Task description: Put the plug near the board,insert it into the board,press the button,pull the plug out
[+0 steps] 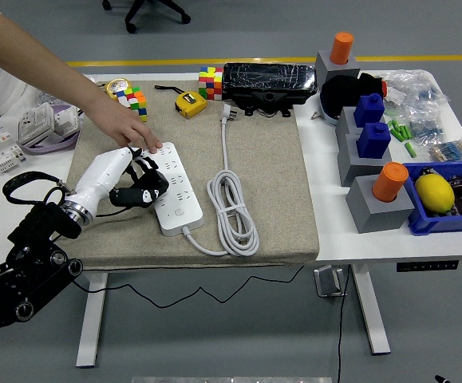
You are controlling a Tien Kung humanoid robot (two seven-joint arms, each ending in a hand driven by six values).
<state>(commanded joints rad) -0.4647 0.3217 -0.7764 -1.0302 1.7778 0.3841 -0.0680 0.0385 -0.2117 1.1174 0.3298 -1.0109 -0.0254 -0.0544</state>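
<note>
Nearest us, the left arm came in from the lower left corner, w/ the left robot hand (137,185) over the mat (278,183) at the left side of the board (171,187). Its dark fingers were curled, tips at the board's left edge; we couldn't tell if they touched it, and they held a black plug on a black cord. Right arm: not in shot.

The board lay flat on the mat, long axis running near-to-far. Its white cord (232,215) left the near end, looped in a coil just right of the board, then ran straight back to its own plug (227,112), which lay near the mat's far edge, well apart from the board & unplugged.

Farther back, a person's hand (127,128) reached in from the upper left, fingertips pressing the board's far left corner.
</note>
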